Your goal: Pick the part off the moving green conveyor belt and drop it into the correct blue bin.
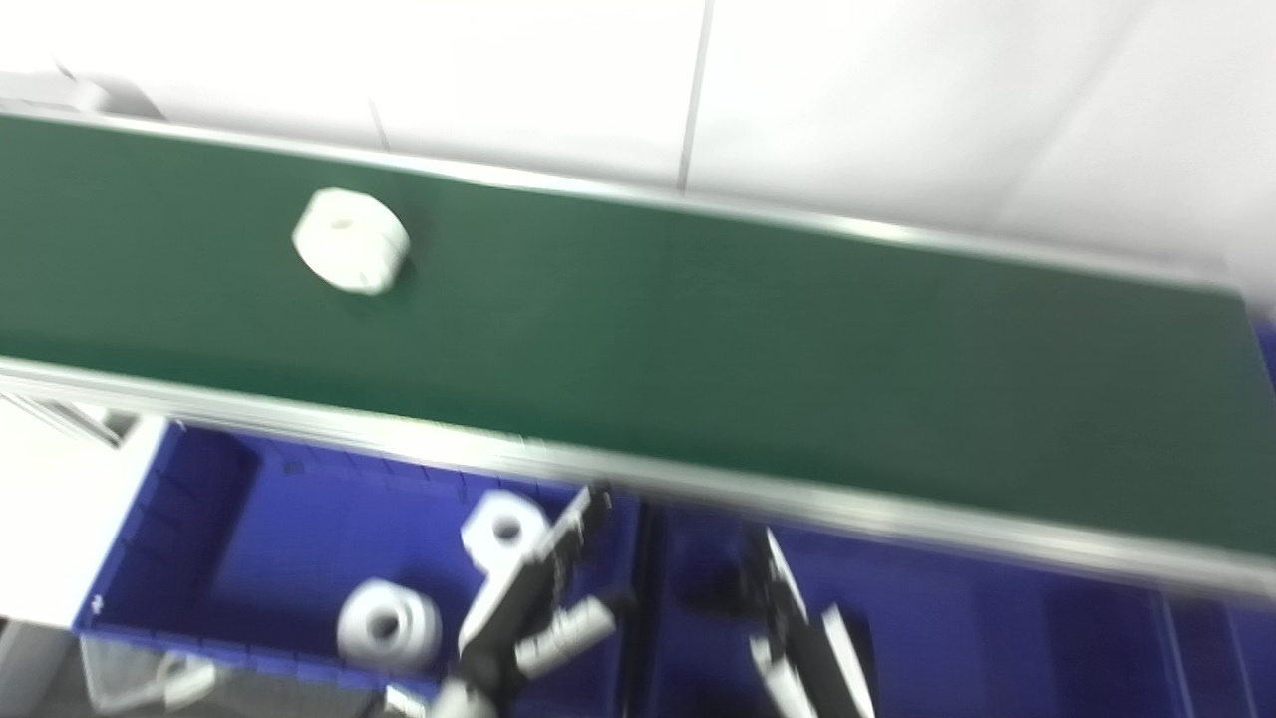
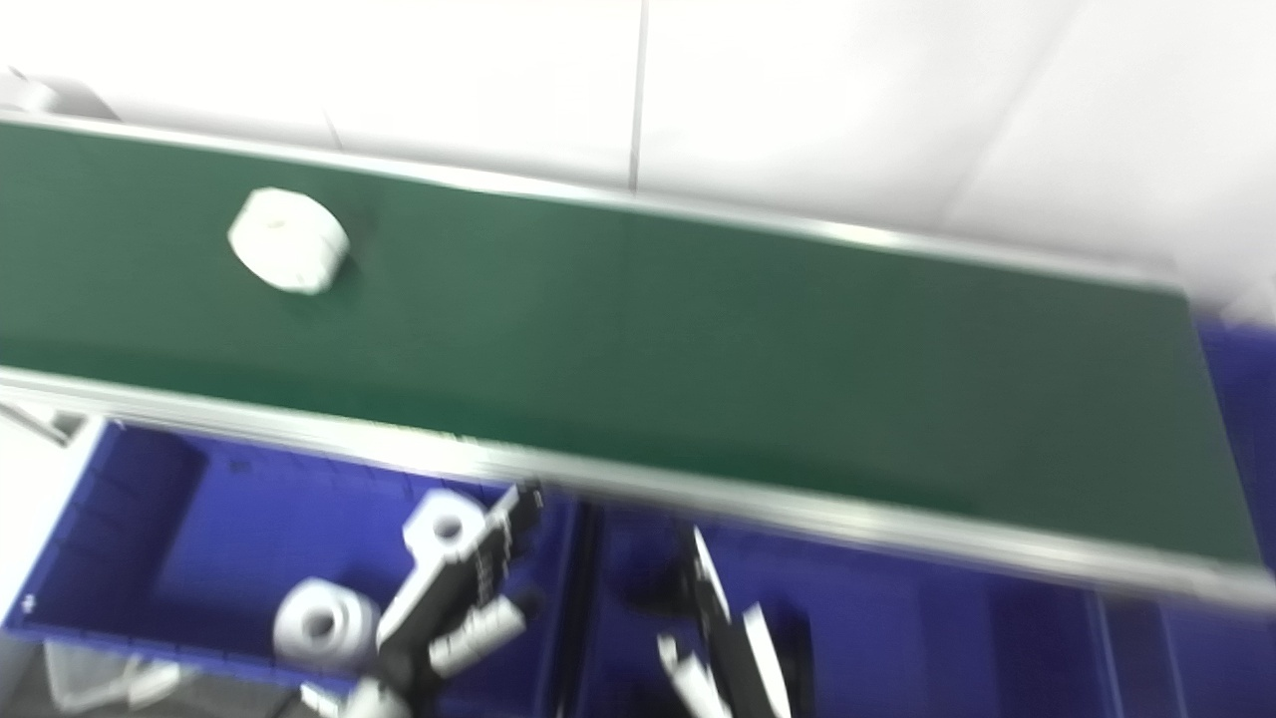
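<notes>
The green conveyor belt [image 1: 698, 319] fills your view, running from nine o'clock down toward four o'clock, with its bright metal rail along the near edge. Below that rail, at six to eight o'clock, sits the left blue bin [image 1: 249, 529]; a second blue bin [image 1: 997, 628] lies beside it toward five o'clock.

Your left hand [image 1: 533, 608] hangs over the left bin's right-hand side, fingers spread and gripping nothing as far as the blurred frames show. Your right hand [image 1: 797, 648] is low at six o'clock over the second bin, fingers apart and likewise empty.

The part [image 1: 351, 240], a white ring-shaped piece, rides on the belt at ten o'clock, well apart from both hands. Two white ring parts [image 1: 389, 623] that look alike already lie in the left bin, one just beside your left hand, so that bin is probably the right one for this piece.

To do the pick well, I would use the left hand: raise it clear of the rail first, then meet the part from above, aiming a little ahead along its travel. I cannot tell the belt's direction here, so watch it before committing. Close across the ring's outer wall, lift straight, and release low over the left bin.
</notes>
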`<state>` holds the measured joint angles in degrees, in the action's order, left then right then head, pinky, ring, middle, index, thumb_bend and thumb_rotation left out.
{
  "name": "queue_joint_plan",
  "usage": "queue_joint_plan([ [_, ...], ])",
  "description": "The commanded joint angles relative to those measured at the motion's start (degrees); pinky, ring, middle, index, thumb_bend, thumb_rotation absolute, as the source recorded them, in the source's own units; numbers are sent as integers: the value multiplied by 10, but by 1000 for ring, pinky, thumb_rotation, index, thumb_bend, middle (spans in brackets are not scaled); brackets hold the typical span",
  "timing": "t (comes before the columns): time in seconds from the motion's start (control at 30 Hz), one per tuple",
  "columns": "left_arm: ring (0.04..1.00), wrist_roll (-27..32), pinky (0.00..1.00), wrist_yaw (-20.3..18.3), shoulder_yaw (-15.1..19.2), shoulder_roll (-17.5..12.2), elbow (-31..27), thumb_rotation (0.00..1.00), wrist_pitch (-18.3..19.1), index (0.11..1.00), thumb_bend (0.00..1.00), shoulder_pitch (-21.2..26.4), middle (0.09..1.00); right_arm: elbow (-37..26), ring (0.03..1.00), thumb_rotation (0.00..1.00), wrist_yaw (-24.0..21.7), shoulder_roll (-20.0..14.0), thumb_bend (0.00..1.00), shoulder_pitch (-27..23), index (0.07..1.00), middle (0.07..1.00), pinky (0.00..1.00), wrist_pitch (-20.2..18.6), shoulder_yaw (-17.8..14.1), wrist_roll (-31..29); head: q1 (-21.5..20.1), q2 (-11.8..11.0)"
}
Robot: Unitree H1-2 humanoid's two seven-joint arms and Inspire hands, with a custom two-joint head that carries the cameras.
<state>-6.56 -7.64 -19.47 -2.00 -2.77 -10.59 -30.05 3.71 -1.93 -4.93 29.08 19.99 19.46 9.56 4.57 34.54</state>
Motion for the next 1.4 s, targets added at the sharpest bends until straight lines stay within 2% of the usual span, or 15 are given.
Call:
queue_joint_plan([
  [0.0, 975, 6, 938, 1, -1, 4, -3, 713, -25, 1000, 668, 3, 982, -5, 966, 980, -6, 0, 915, -1, 1000, 1000, 1000, 41, -1, -5, 7, -6],
  [0.17, 961, 4, 921, 4, 1, 7, 8, 698, -29, 992, 680, 5, 971, -14, 969, 997, -5, -1, 918, 0, 1000, 1000, 1000, 46, -2, -6, 17, -22],
  [0.27, 953, 9, 910, 2, 3, 6, 22, 681, -45, 989, 677, 7, 963, -21, 967, 1000, -2, 3, 941, 5, 1000, 1000, 1000, 46, -4, -5, 13, -33],
  [0.57, 941, 4, 901, 0, 4, 4, 13, 681, -36, 980, 690, 2, 952, -30, 960, 1000, -7, 2, 932, 8, 1000, 1000, 1000, 54, 1, -9, 11, -32],
  [0.7, 939, 23, 916, -6, -3, 8, 13, 648, -77, 982, 648, 1, 948, -30, 962, 1000, -8, -2, 934, 8, 1000, 1000, 1000, 55, 1, -4, 25, -27],
  [0.77, 924, 33, 908, -10, -10, 11, 7, 630, -100, 968, 666, -2, 924, -30, 960, 1000, -8, -4, 941, 7, 1000, 1000, 1000, 53, 0, -4, 32, -28],
  [0.83, 887, 27, 853, -11, -18, 9, -9, 624, -117, 938, 724, -4, 883, -29, 958, 1000, -8, -4, 953, 5, 1000, 1000, 1000, 53, -1, -3, 36, -28],
  [0.87, 848, 11, 782, -13, -23, 0, -22, 612, -134, 902, 736, -1, 856, -29, 961, 1000, -8, -5, 962, 5, 1000, 1000, 1000, 52, -1, -3, 37, -28],
  [0.97, 813, -26, 719, -17, -37, -27, -73, 589, -161, 858, 733, 13, 833, -24, 965, 1000, -10, -6, 966, 1, 1000, 1000, 1000, 57, 1, -4, 33, -28],
  [1.0, 778, -30, 679, -15, -42, -34, -90, 548, -162, 816, 739, 19, 804, -21, 976, 1000, -11, -8, 941, -2, 1000, 1000, 1000, 61, 2, -4, 33, -28],
  [1.17, 629, -26, 527, -2, -43, -29, -166, 404, -163, 671, 845, 54, 672, -10, 1000, 1000, -14, -13, 898, -11, 1000, 1000, 1000, 69, 7, -5, 26, -27],
  [1.2, 627, -14, 525, -4, -37, -29, -182, 402, -151, 669, 847, 69, 670, -8, 1000, 1000, -15, -13, 898, -13, 1000, 1000, 1000, 69, 8, -9, 26, -27],
  [1.3, 591, 0, 494, -6, -15, -27, -213, 332, -122, 641, 940, 112, 632, -2, 1000, 989, -16, -12, 896, -18, 1000, 1000, 1000, 69, 9, -18, 27, -28],
  [1.37, 591, -24, 494, 4, 12, -22, -224, 324, -115, 642, 986, 146, 626, 1, 1000, 987, -16, -11, 908, -20, 1000, 1000, 1000, 68, 8, -20, 29, -29],
])
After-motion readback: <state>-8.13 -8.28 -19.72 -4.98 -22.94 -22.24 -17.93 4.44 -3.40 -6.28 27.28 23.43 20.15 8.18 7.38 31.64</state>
